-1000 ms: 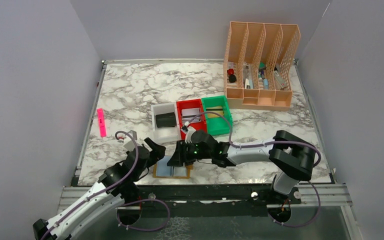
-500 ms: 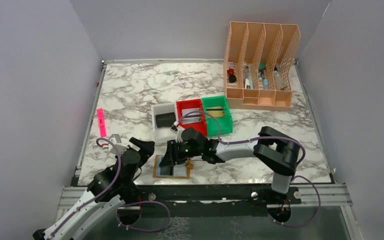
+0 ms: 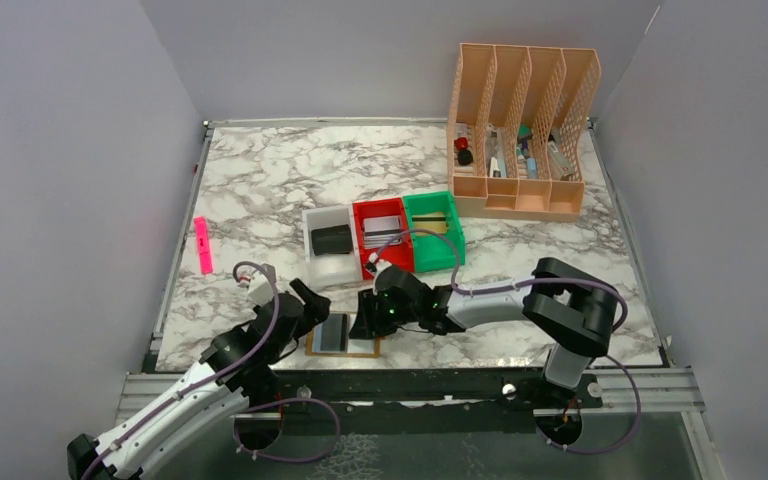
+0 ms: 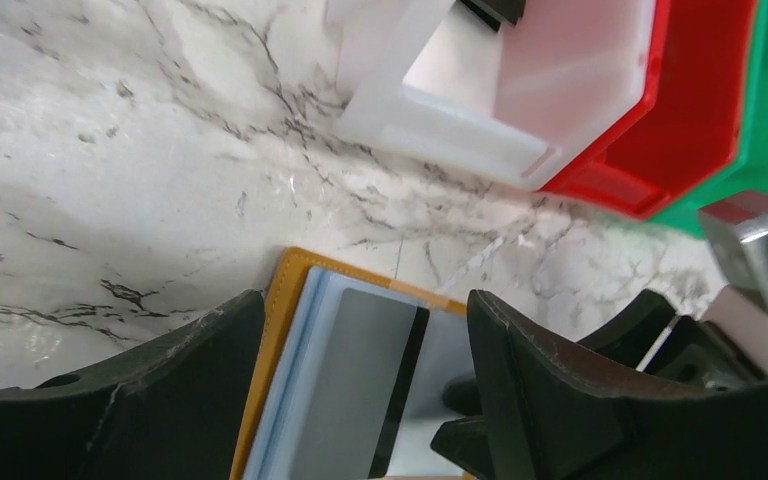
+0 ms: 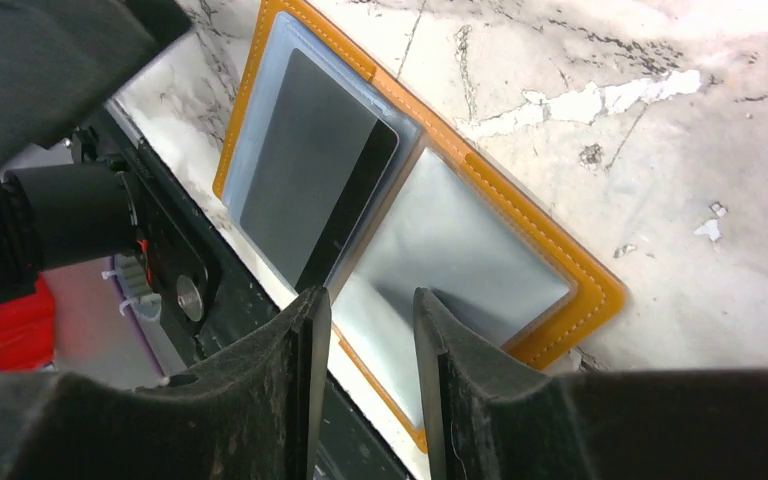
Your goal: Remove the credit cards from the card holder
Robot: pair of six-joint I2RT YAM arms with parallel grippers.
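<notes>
The tan card holder (image 3: pixel 357 347) lies open and flat at the table's front edge, pale blue panels up. It also shows in the left wrist view (image 4: pixel 282 290) and the right wrist view (image 5: pixel 550 250). A dark grey card (image 3: pixel 334 333) with a black stripe lies on its left panel, seen closer in both wrist views (image 4: pixel 355 385) (image 5: pixel 305 170). My left gripper (image 3: pixel 307 302) is open just above the holder's left side, its jaws straddling the card (image 4: pixel 365 305). My right gripper (image 3: pixel 368 318) is slightly open and empty, low over the bare right panel (image 5: pixel 370 300).
A white bin (image 3: pixel 328 245) holding a black object, a red bin (image 3: pixel 382 232) and a green bin (image 3: pixel 434 228) with cards stand just behind the holder. A peach file organiser (image 3: pixel 520 130) is at back right. A pink marker (image 3: pixel 203 245) lies at left.
My right gripper has shifted right, off the left panel onto the right one. The dark card now shows on the left panel. My left gripper has come back in over the holder's left side.
</notes>
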